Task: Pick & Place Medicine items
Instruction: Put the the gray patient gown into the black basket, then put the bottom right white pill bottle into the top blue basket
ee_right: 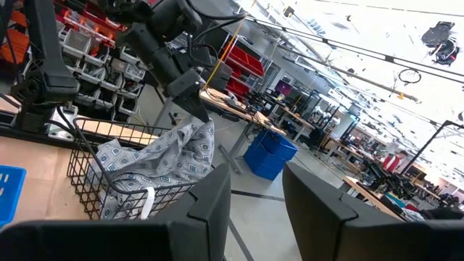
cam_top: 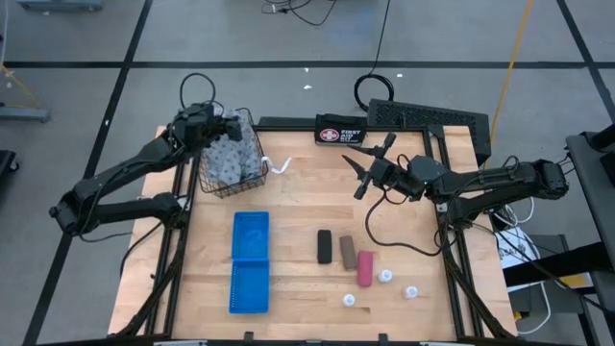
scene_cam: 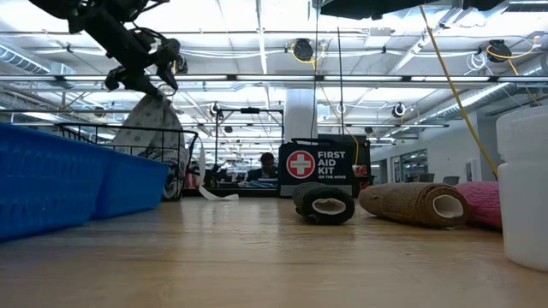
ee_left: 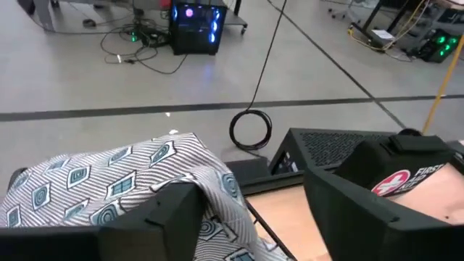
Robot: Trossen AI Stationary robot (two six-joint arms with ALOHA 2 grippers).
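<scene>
The left gripper was opening at the patterned cloth (cam_top: 229, 154) above the wire basket (cam_top: 252, 181); the right gripper (cam_top: 362, 165), apparently empty, was held open near the first-aid pouch (cam_top: 341, 133).

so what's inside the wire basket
A grey-and-white patterned cloth fills the black wire basket, with the left end effector open at the cloth's top. Anything beneath the cloth is hidden.

The left end effector (cam_top: 233, 128) is open at the patterned cloth (cam_top: 231, 152), so you can see its fingers spread apart. In the low view the white bottle (scene_cam: 524, 184) gets chopped off by the edge, and so does the blue tray (scene_cam: 51, 175). The person (scene_cam: 267, 164) way behind the table (scene_cam: 257, 257) is probably seated, too tiny to tell.
</scene>
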